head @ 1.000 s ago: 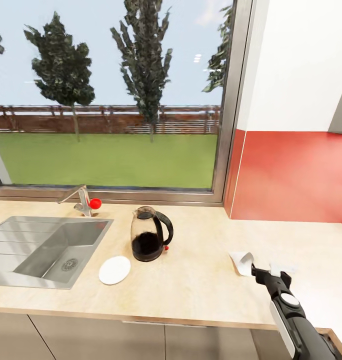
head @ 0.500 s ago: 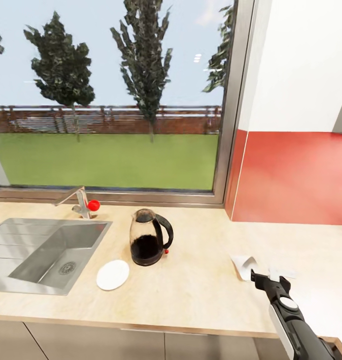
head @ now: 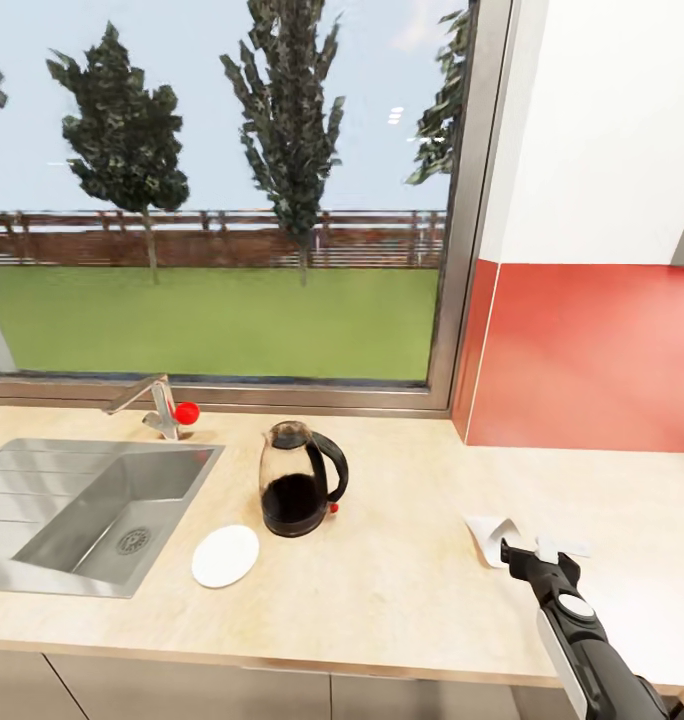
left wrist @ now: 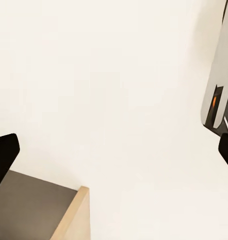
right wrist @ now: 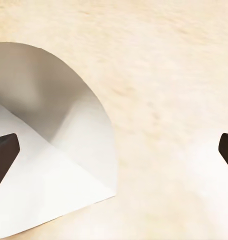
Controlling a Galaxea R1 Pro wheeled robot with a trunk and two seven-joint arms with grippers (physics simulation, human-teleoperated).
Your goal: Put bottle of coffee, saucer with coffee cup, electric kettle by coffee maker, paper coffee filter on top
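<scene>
The paper coffee filter (head: 490,533) lies flat on the kitchen countertop (head: 402,590), a white cone (right wrist: 54,150) in the right wrist view. My right gripper (head: 537,552) hovers open just over it; its dark fingertips (right wrist: 4,152) are spread wide, with the filter under one side of the gap. The electric kettle (head: 300,480) stands upright near the middle of the counter, handle to the right. The white saucer (head: 225,556) lies at the kettle's front left. My left gripper (left wrist: 114,150) is open and faces a white wall.
A steel sink (head: 92,500) with a faucet (head: 157,405) is set into the counter at the left. A large window runs behind it. A red backsplash (head: 592,360) meets the counter at the right. The white piece right of the gripper is part of it.
The head view has shifted slightly, so everything sits a little lower in the picture. My right gripper stays open over the filter; nothing was taken hold of.
</scene>
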